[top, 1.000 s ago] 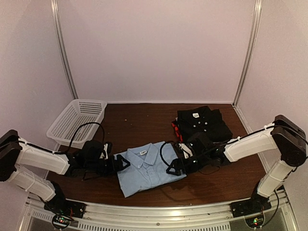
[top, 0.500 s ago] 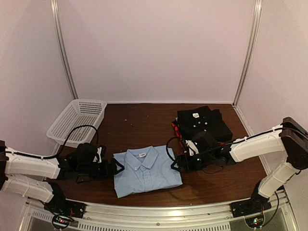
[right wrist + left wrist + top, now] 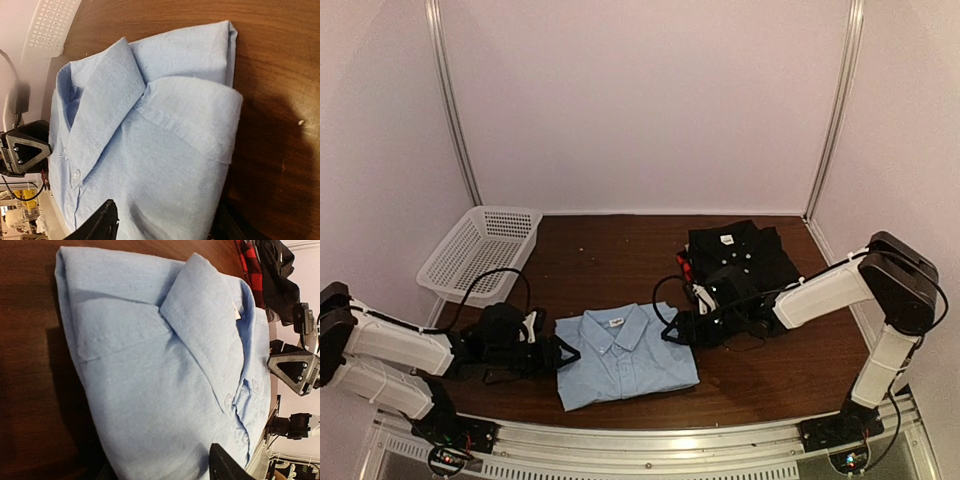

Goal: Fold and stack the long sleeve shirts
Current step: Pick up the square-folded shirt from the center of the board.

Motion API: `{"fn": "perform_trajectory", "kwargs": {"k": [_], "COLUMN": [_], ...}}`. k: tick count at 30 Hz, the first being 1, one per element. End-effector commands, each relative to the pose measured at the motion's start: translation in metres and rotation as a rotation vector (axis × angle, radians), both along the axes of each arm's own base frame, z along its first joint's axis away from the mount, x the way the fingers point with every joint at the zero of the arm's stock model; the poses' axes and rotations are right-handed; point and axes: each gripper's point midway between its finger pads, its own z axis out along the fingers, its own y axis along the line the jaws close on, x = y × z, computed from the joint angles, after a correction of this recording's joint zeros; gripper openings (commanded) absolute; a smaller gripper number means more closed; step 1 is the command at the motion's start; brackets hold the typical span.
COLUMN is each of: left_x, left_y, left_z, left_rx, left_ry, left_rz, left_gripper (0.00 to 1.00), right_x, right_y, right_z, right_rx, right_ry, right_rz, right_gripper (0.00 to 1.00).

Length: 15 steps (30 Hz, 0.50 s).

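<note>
Left gripper (image 3: 563,352) and right gripper (image 3: 670,330) are at the edges of the blue shirt (image 3: 625,355) between them; can't tell if they've clamped; stacking's probably next.

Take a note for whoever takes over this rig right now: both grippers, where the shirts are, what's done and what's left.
Left gripper: low on the table at the left edge of the light blue shirt; open or shut cannot be told.
Right gripper: at the shirt's right edge, fingers apart, no grip seen.
Light blue shirt: folded, collar up, lying flat at the table's front between the grippers.
Stack: black shirt on top, red plaid shirt showing underneath, at back right.
White basket: back left.
Done: light blue shirt folded.
Left: move it onto the stack.
</note>
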Motion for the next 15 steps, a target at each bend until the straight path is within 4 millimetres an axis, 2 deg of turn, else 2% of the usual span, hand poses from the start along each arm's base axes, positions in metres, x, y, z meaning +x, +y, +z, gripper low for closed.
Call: {"fn": "perform_trajectory", "kwargs": {"k": [1, 5, 9, 14, 15], "left_x": [-0.009, -0.001, 0.01, 0.022, 0.025], "left_y": [-0.002, -0.016, -0.032, -0.043, -0.046], "left_z": [-0.014, -0.006, 0.012, 0.043, 0.052], "left_rx": [-0.032, -0.089, -0.125, -0.14, -0.143], "left_ry": [0.054, 0.016, -0.058, -0.149, -0.172], "left_rz": [-0.011, -0.037, -0.083, -0.115, -0.121], "left_gripper": [0.57, 0.43, 0.23, 0.0, 0.0], "right_x": [-0.027, -0.037, -0.038, -0.024, -0.019], "right_y": [0.008, 0.022, 0.025, 0.017, 0.015], "right_z": [-0.018, -0.01, 0.008, 0.043, 0.05], "right_rx": [0.077, 0.189, 0.274, 0.295, 0.287], "right_ry": [0.135, 0.162, 0.14, 0.05, 0.029], "right_rz": [0.032, 0.069, 0.103, 0.108, 0.107], "right_gripper": [0.64, 0.55, 0.39, 0.16, 0.12]}}
